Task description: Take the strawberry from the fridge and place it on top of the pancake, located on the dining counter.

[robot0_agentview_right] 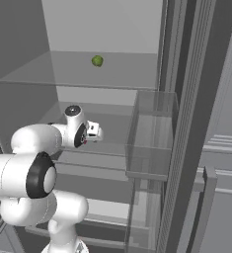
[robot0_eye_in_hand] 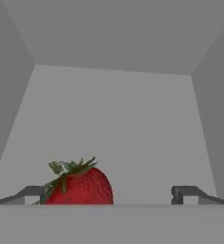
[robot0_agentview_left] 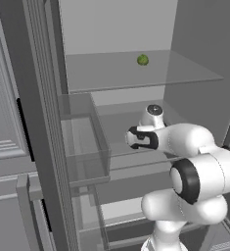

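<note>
- Strawberry (robot0_eye_in_hand: 80, 186), a small red dimpled fruit with a green leafy cap, lies on the pale grey floor of a shelf inside the tall dark grey fridge (robot0_agentview_left: 38, 122); its cap points toward about eleven o'clock in the hand view.
- Offset is what matters: the fruit sits between the two dark finger tips but hard by the one at eight o'clock, well apart from the one at four o'clock (robot0_eye_in_hand: 185, 194).
- Two-finger gripper (robot0_eye_in_hand: 108, 196) is spread wide and holds nothing; whether the near tip touches the fruit I cannot tell.
- My judgement: a small shift toward nine o'clock would centre the strawberry before closing.
- Small green round fruit (robot0_agentview_left: 143, 60) rests on the glass shelf above, at twelve o'clock from the white arm's wrist (robot0_agentview_left: 153, 117) in the left base view.
</note>
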Tool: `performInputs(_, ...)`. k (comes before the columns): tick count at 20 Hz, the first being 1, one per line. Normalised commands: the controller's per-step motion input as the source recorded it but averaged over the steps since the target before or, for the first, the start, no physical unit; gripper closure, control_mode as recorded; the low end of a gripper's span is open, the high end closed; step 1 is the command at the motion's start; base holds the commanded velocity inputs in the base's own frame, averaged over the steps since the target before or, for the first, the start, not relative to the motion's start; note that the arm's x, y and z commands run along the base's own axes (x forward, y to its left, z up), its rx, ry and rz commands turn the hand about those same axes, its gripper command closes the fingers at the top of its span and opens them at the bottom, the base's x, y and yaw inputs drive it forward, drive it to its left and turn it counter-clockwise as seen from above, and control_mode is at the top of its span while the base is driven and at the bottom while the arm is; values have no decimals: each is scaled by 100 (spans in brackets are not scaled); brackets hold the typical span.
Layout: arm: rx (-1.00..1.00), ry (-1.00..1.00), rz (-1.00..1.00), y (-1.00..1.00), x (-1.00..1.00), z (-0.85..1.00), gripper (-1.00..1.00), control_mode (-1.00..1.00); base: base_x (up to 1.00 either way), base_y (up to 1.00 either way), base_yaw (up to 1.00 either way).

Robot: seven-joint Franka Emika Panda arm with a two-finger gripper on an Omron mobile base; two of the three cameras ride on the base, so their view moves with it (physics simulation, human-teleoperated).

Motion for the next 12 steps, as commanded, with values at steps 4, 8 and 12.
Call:
performInputs(4, 0, 9, 0, 1, 28, -3, -100, -100, 0, 0, 0)
performInputs(8, 0, 3, 0, 11, 5, -19, -100, -100, 0, 0, 0)
performInputs(12, 0, 1, 0, 8, 0, -28, -100, -100, 0, 0, 0)
